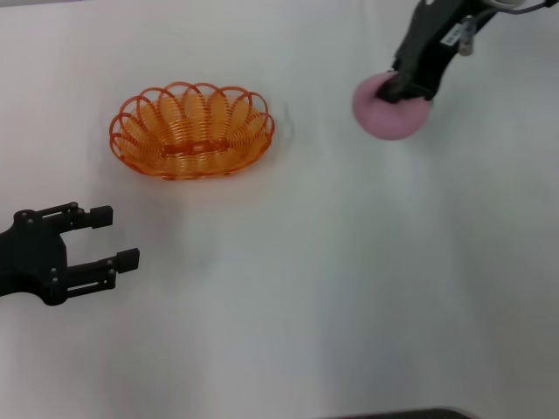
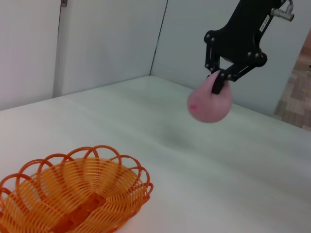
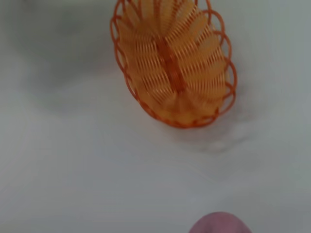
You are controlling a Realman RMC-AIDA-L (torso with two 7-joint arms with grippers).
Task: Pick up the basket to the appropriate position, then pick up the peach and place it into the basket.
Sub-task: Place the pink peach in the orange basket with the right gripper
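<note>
The right gripper (image 1: 403, 87) holds the peach (image 1: 390, 111) up in the air.

Its fingers are closed on the top of the pink peach, and the peach hangs above the white table (image 1: 349, 279), well apart from the basket (image 1: 192, 131). The orange basket sits on the table with nothing in it, over on the robot's left side. The left gripper (image 1: 109, 237) rests low at the left side of the table, close to the basket but not touching it. Its two fingers are spread open and hold nothing.

White table (image 2: 146, 121) meets pale walls (image 2: 107, 43).
</note>
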